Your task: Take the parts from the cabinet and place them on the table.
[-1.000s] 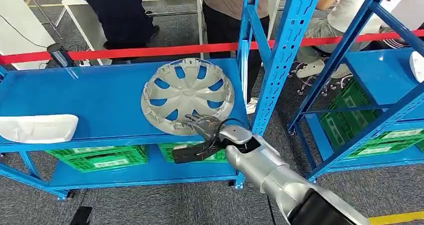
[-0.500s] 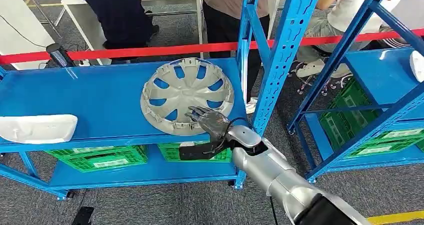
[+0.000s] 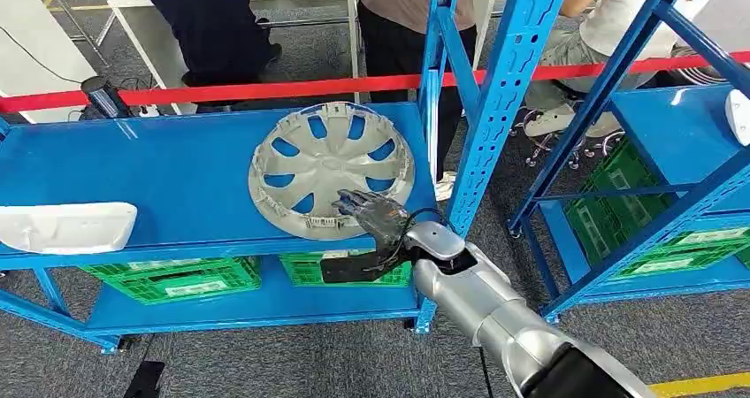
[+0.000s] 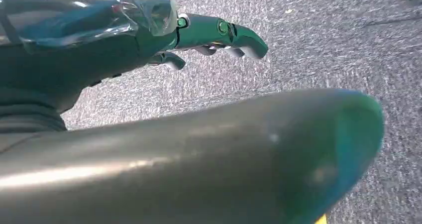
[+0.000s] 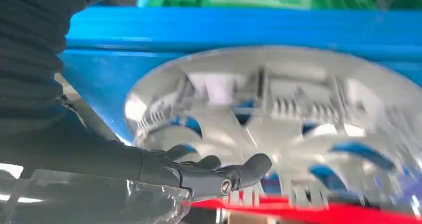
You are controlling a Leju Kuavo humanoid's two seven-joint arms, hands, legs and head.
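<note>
Blue shelf [image 3: 159, 164] carries silver hubcap [image 3: 327, 155] lying flat. My right robot hand [image 3: 373, 217] hovers at hubcap's near rim, fingers spread, holding nothing; hubcap lies just ahead. Left robot hand [image 4: 219, 35] hangs over floor, fingers apart, farther off.

Silver hubcap [image 3: 331, 169] (inside up) on blue shelf [image 3: 159, 177]

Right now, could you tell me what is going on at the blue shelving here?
The robot's right hand is reaching over the near rim of a silver hubcap lying on the blue shelf, fingers spread, nothing gripped yet. The hubcap lies flat on the shelf, not lifted. The left hand hangs over grey carpet, holding nothing. A white part sits at the shelf's left end, and people stand behind a red barrier tape.
</note>
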